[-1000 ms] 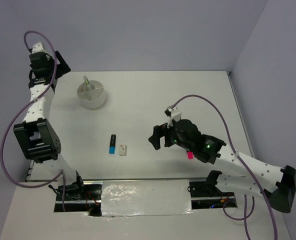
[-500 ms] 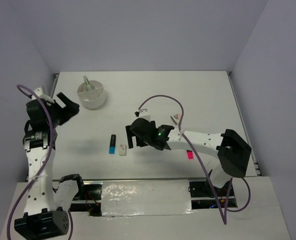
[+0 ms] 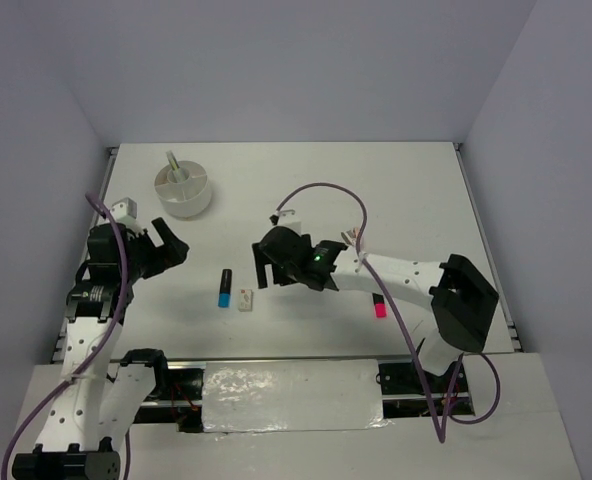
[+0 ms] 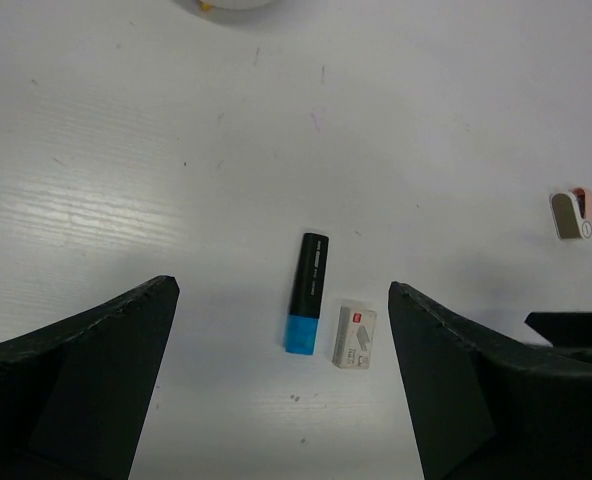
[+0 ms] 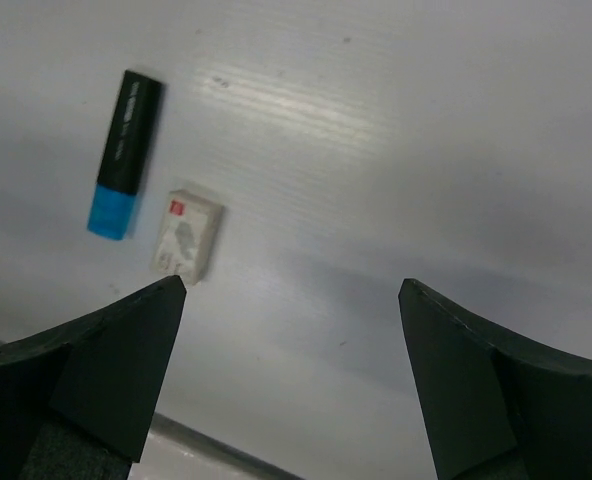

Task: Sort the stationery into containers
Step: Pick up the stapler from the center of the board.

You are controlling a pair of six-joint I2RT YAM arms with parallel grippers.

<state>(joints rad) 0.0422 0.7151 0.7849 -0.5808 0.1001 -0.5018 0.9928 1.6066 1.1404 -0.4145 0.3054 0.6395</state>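
A blue-and-black marker lies on the white table with a small white eraser just to its right. The round white cup stands at the back left with a thin stick upright in it. My left gripper hovers open left of the marker; its wrist view has the marker and eraser ahead between the fingers. My right gripper hangs open just right of the eraser and marker. A pink highlighter lies under the right arm.
A small pink-and-white object lies mid-table beside the right arm's cable. The table's near edge meets a foil-covered strip between the arm bases. Walls close in at the back and right.
The left arm has swung from the back-left corner down toward the marker. The right arm has reached left from the pink highlighter to beside the white eraser. Both stay open.
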